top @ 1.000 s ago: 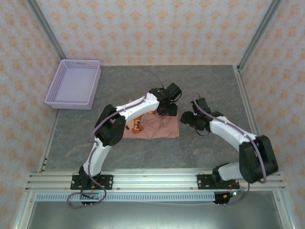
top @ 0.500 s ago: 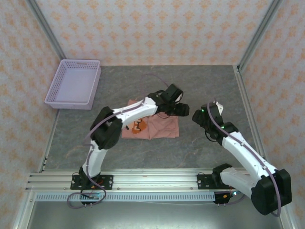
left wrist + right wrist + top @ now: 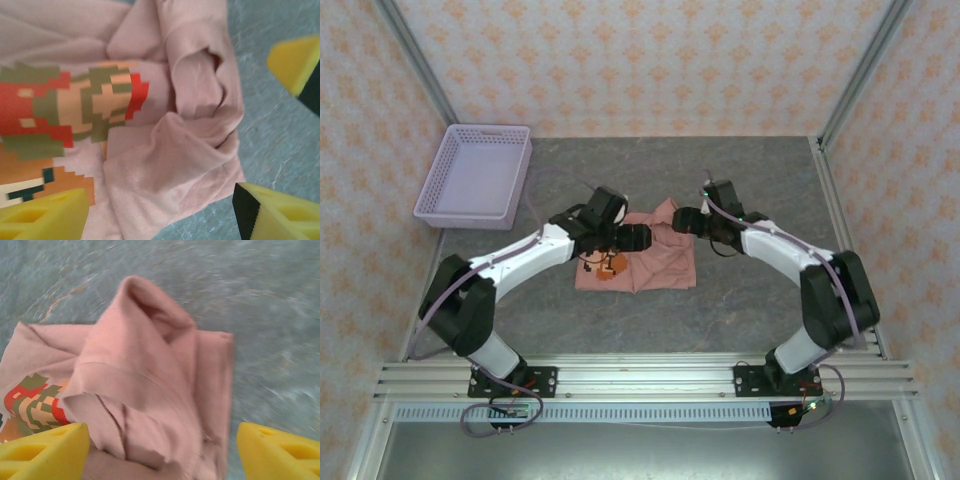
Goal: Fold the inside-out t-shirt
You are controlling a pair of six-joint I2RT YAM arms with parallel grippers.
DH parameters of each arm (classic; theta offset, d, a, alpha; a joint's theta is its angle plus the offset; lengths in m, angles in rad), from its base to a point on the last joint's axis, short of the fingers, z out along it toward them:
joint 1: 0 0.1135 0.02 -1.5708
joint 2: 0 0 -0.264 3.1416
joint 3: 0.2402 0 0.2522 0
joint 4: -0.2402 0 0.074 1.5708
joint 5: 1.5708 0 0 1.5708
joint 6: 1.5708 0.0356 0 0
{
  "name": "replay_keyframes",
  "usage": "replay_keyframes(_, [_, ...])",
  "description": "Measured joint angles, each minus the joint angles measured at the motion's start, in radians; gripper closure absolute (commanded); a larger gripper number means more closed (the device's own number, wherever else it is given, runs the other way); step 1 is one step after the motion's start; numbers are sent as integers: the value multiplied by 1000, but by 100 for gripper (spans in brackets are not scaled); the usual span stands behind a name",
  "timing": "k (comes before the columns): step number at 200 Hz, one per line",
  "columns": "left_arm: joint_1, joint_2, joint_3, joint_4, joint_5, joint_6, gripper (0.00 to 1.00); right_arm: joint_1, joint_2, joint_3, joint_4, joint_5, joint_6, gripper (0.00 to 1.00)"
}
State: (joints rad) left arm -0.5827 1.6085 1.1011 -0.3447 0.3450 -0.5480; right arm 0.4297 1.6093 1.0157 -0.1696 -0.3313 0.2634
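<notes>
You are looking at a grey, stone-patterned table (image 3: 760,180) that carries two things. The salmon-pink t-shirt (image 3: 660,268) lies bunched near its middle, with loose folds heaped toward the far right part and a blocky orange, brown and white print (image 3: 610,266) facing up near the left edge. A lavender mesh-walled plastic basket (image 3: 475,180) sits at the far left corner, well apart from the shirt.

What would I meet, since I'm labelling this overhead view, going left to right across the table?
Lavender basket → left tool → right tool; the pink t-shirt spreads beneath both tools, so I leave it unplaced.
</notes>
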Motion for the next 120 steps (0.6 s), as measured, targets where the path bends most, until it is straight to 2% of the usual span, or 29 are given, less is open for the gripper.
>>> replay_keyframes(52, [-19,82,-45,121,53,-20,22,72,127,71,-25,69,-95,24])
replay_keyframes(84, [-62,83,-59,201,69,-27,22,57,181,114,-40,134,-109,38])
replay_keyframes(105, [-106,100,-62,253,75,-27,22,19,202,152,-39,130,-107,47])
replay_keyframes(120, [-143,129,-53,271,75,-21,22,-17,208,170,-39,119,-99,51])
